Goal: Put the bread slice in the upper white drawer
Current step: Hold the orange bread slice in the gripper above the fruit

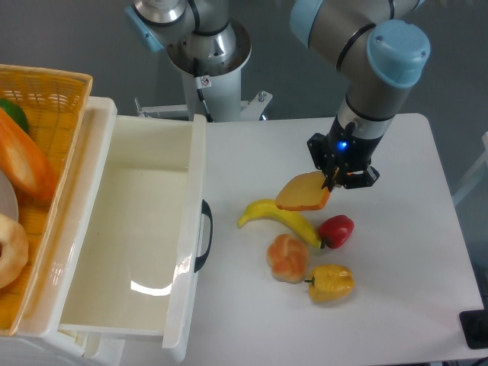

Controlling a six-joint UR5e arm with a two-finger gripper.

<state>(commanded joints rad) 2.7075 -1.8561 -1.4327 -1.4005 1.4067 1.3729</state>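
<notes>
The upper white drawer (130, 229) sits closest to the lens, pulled out at the left of the table (396, 290), its glossy inside bare and its black curved handle (204, 236) facing right toward the food. Left of it a yellow woven basket (53, 99) holds a long orange baguette (23, 164). My claw (333, 181) hangs over the middle of the table, clenched on the right edge of the bread slice (303, 193), which I hold lifted and tilted, its yellow-orange face up and the darker crust along the lower edge. The slice is well apart from the drawer. Below it lies a banana (278, 217), partly covered by the slice. Touching the banana's right end is a red pepper (336, 230). Just beneath the banana rests a round orange-cream bun (287, 258), and beside the bun a yellow pepper (331, 283).
</notes>
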